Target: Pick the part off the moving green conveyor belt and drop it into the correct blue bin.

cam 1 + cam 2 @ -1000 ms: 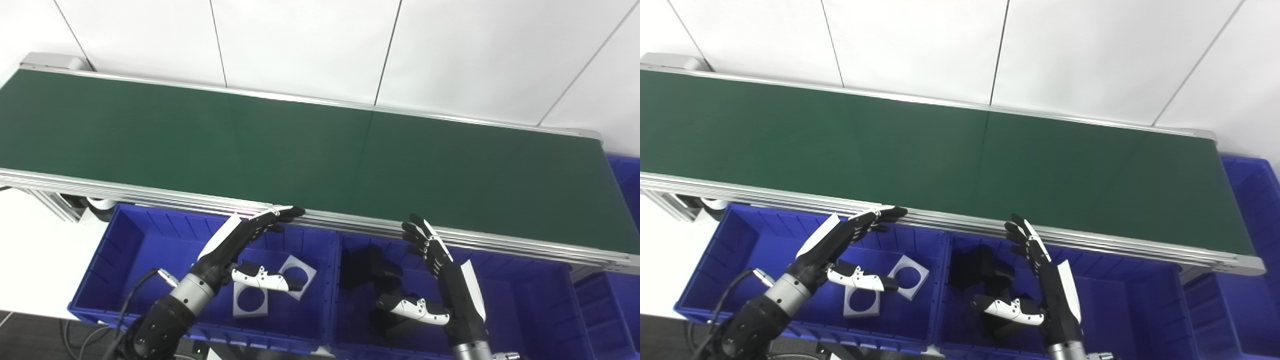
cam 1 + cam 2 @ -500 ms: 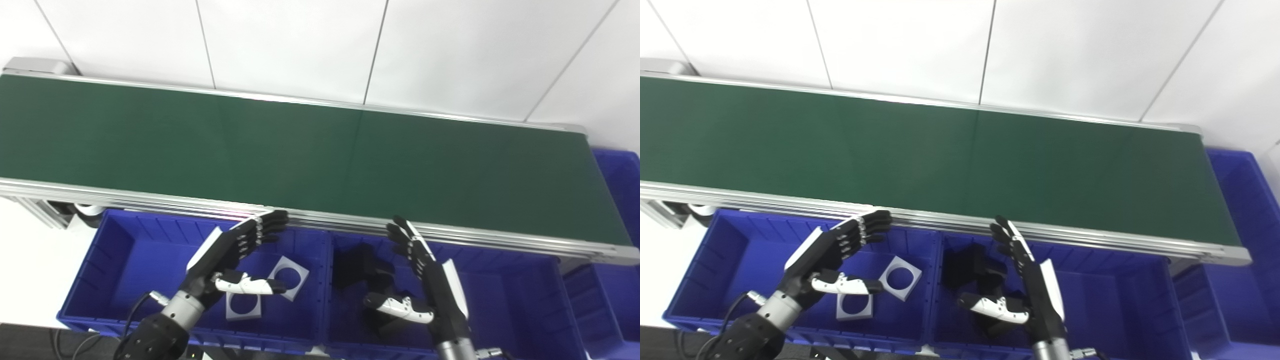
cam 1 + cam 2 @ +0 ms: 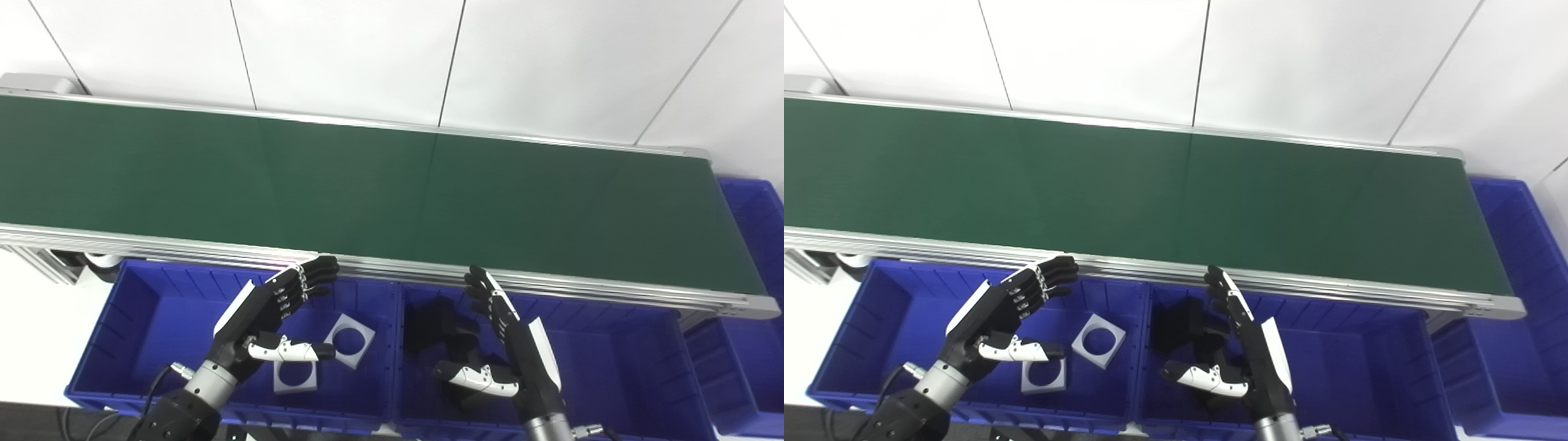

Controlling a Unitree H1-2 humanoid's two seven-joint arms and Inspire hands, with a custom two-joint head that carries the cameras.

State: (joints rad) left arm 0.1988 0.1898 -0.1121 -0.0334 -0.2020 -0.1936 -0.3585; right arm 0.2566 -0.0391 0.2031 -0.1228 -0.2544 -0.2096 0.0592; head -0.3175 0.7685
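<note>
The green conveyor belt (image 3: 392,177) runs across the view with no part on it. My left hand (image 3: 269,312) hangs open over the left blue bin (image 3: 141,306), fingertips near the belt's front rail. In that bin lie two white square plates with round holes (image 3: 350,332). My right hand (image 3: 511,343) is open over the middle blue bin (image 3: 618,355), thumb stretched to the left. Black parts (image 3: 438,321) lie in the middle bin, partly hidden by the right hand.
The belt's aluminium front rail (image 3: 184,245) sits just above the bins' far edges. A third blue bin (image 3: 756,214) stands at the belt's right end. A white panelled wall (image 3: 392,55) rises behind the belt.
The camera has shifted, moving the whole picture left. Both hands have stayed about where they were over their bins; the left hand's fingertips still reach the rail. The belt stays bare.
</note>
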